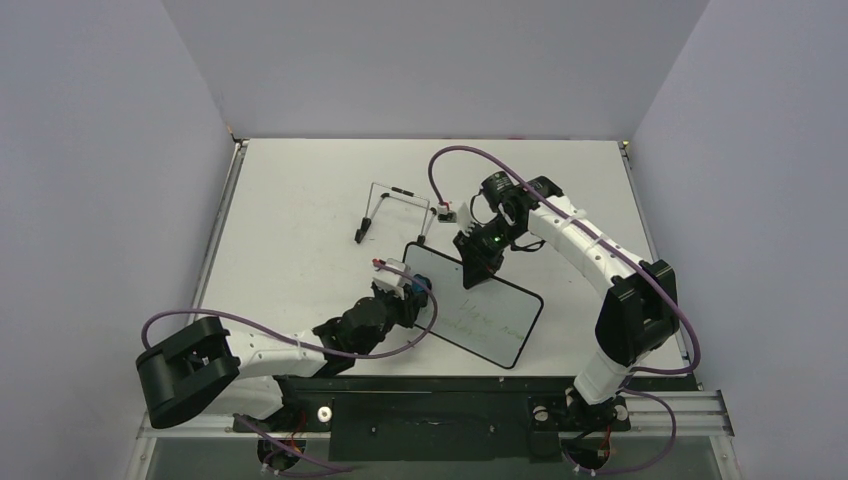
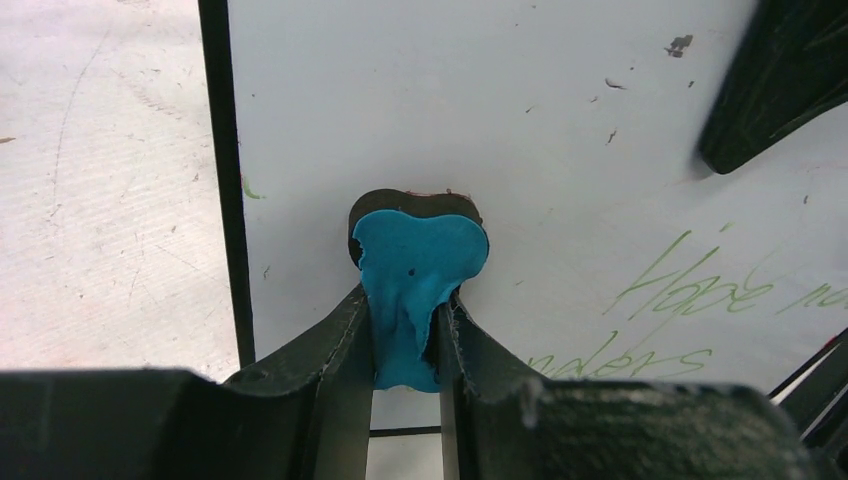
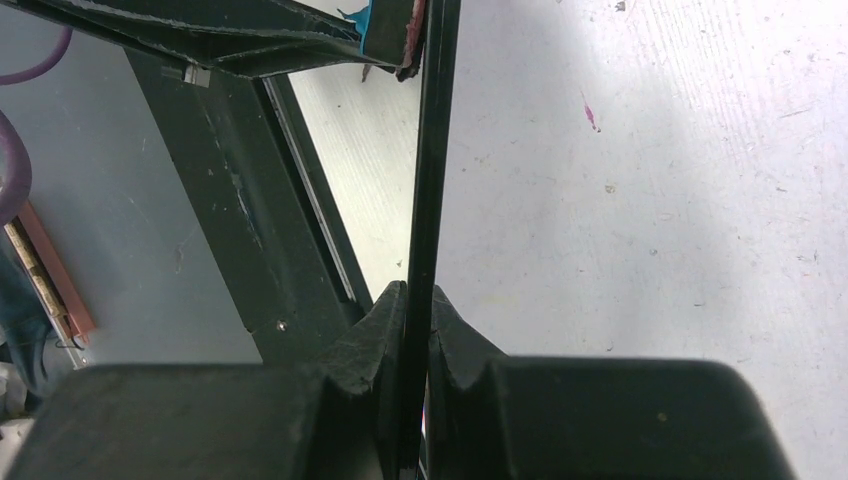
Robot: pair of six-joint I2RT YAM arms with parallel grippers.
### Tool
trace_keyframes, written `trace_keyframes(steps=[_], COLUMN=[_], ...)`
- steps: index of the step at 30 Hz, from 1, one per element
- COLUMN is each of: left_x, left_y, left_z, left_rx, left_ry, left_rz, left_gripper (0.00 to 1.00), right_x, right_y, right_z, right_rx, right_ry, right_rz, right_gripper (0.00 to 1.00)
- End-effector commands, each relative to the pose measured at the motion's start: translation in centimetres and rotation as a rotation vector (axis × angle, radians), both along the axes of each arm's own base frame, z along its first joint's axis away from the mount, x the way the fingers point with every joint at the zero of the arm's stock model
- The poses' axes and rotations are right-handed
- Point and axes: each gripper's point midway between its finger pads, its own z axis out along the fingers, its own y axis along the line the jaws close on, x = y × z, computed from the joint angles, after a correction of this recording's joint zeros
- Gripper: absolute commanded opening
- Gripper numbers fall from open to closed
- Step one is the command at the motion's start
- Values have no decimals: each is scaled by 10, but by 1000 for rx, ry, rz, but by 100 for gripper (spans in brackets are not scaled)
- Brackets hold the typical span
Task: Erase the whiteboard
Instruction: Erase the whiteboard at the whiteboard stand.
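Observation:
The whiteboard point(image 1: 480, 305) is a white board with a thin black frame and faint green handwriting on its near right part; it is held tilted above the table. My right gripper point(image 1: 478, 272) is shut on its far edge, seen edge-on in the right wrist view point(image 3: 430, 180). My left gripper point(image 1: 412, 290) is shut on the small blue eraser point(image 2: 415, 265), which presses against the board's face point(image 2: 480, 120) near its left edge. Green writing point(image 2: 690, 290) lies to the right of the eraser.
A thin black wire stand point(image 1: 392, 208) lies on the white table point(image 1: 290, 220) behind the board. The small white thing beside it is my right wrist camera. Grey walls close in the table on three sides.

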Motion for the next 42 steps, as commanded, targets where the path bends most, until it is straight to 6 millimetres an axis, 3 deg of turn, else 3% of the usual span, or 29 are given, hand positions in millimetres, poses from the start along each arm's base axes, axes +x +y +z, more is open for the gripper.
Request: trace_keyframes(steps=[1,10,20,24,37,42], left_x=[5,-19,2,8,-24,-11], left_y=[-2,-40,-16,-7,-68,-55], left_z=[20,44,21,20,43,36], left_rx=[-66,-79,-3,-19,-40,-55], left_ry=[-36,-102,-46,-20,-97,-64], left_rz=[-8,-172,-15,17,-227,-141], left_gripper=[0,0,0,0,0,0], right_x=[-26,-26,-26,-27,-25,-26], right_y=[13,13,14,14,14,14], right_z=[20,21,20,21,20,21], right_rx=[99,97,98,98,98,101], right_ry=[21,17,18,18,18,19], right_rz=[104,100,101,100,99,100], right_gripper=[0,0,0,0,0,0])
